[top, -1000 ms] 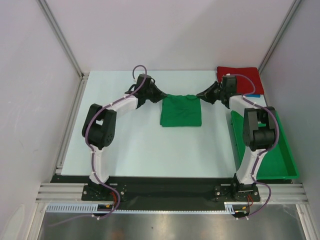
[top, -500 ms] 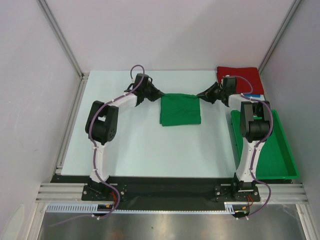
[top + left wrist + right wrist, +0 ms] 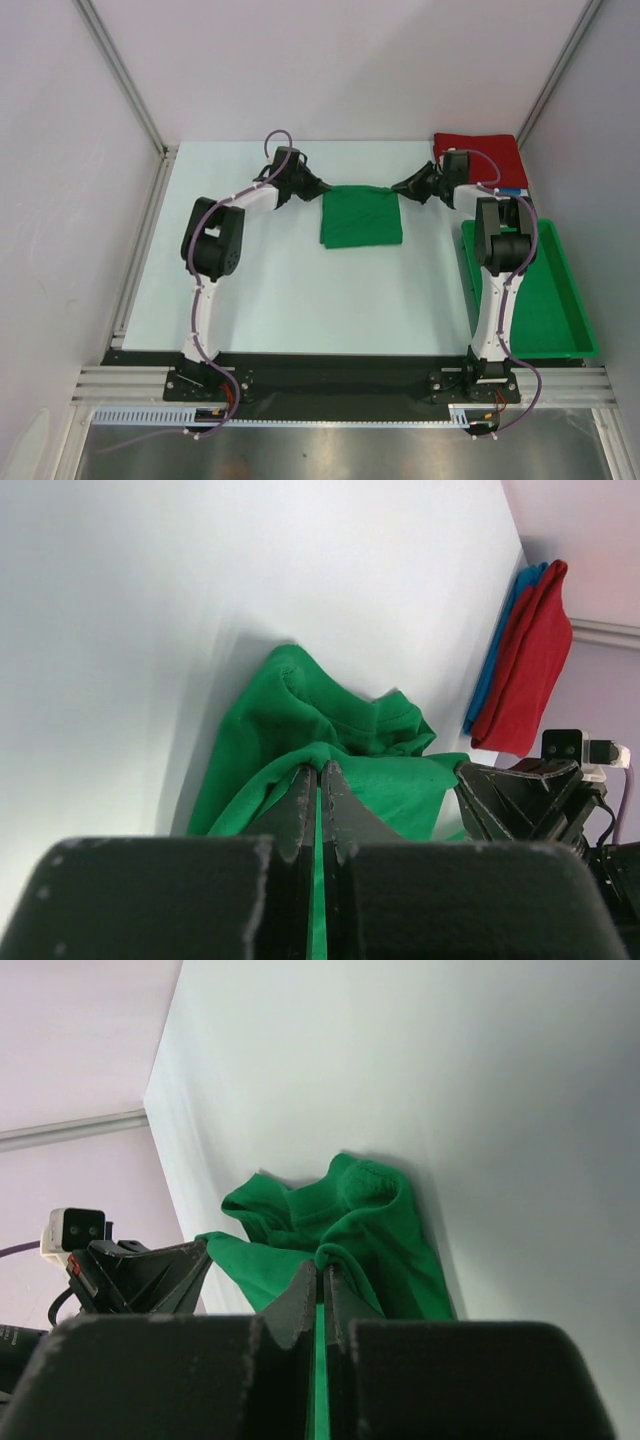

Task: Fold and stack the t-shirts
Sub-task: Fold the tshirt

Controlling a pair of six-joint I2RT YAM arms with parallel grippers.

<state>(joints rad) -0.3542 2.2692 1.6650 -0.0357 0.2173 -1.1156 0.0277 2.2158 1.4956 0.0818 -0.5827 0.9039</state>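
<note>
Green tee [image 3: 361, 218] lies mid-bench [image 3: 260, 290], partly folded. Left claw [image 3: 322, 191] and right claw [image 3: 398, 188] each pinch a far corner. Looks like mid-fold to me, so next it probably needs both corners laid down and let go.

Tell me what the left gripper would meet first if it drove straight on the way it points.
The left gripper would meet the green t-shirt pinched in its jaws first. Past that bunched cloth, probably the right gripper facing it, though depth is unclear.
</note>
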